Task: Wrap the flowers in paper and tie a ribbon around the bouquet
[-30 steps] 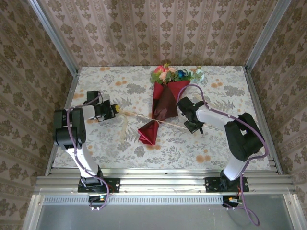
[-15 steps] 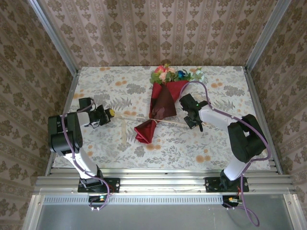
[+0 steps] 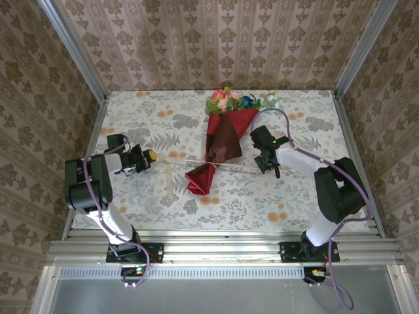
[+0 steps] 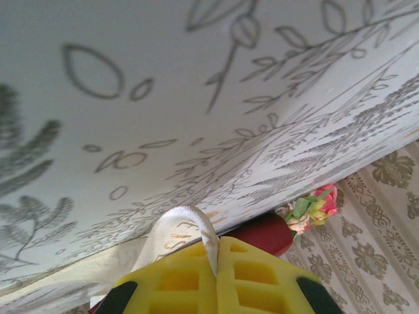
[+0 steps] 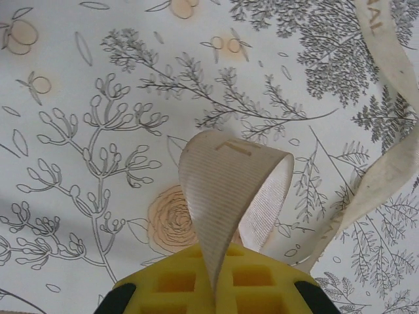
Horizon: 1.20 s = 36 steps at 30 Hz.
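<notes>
We see the bouquet (image 3: 221, 134) lying in the middle of the flowered surface (image 3: 294, 203), toward the back. The flowers (image 3: 239, 103) point at the rear wall, and the red and maroon paper (image 3: 226, 140) narrows toward the near edge. The ribbon (image 3: 178, 159) stretches across the narrow waist of the cone from one arm to the other; it passes over the paper. The left gripper (image 3: 150, 156), left of the bouquet, is clenched on one end, which curls into a small loop above its yellow pads (image 4: 190, 281). The right gripper (image 3: 263, 166), just right of the cone, pinches the other end, which arches up in a wide loop.
</notes>
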{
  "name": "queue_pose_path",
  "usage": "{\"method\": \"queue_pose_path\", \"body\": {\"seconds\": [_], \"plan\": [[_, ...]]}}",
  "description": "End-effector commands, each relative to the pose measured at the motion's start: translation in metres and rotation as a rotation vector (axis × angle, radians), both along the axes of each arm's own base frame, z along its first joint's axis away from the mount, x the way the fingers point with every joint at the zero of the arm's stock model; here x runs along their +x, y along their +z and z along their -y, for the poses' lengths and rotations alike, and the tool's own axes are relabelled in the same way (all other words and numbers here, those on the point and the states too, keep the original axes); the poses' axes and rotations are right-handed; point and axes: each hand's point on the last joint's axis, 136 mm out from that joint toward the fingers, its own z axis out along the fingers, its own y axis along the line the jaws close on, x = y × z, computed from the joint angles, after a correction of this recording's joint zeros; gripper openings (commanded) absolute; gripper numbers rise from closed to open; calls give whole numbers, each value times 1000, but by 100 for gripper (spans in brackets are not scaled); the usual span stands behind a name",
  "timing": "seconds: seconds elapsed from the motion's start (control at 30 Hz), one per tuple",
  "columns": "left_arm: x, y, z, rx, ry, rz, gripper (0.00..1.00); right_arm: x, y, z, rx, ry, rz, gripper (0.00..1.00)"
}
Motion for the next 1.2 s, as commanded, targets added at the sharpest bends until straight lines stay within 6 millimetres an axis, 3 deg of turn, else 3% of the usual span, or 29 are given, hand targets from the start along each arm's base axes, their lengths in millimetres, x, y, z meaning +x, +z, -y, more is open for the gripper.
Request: {"method": "queue_pose_path", "body": {"seconds": [0.0, 0.23, 0.5, 0.8, 1.17], "plan": [[19, 9, -74, 174, 212, 57, 0, -49, 7, 87, -296, -104, -166, 0], [20, 16, -77, 185, 203, 71, 0, -48, 8, 89, -281, -127, -162, 0], [10, 20, -58, 200, 128, 72, 0, -49, 12, 89, -263, -142, -135, 0], [2, 31, -88, 214, 186, 77, 0, -52, 17, 113, -176, -284, -111, 0], [-9, 28, -88, 210, 186, 66, 0, -50, 21, 120, -194, -302, -81, 0]]}}
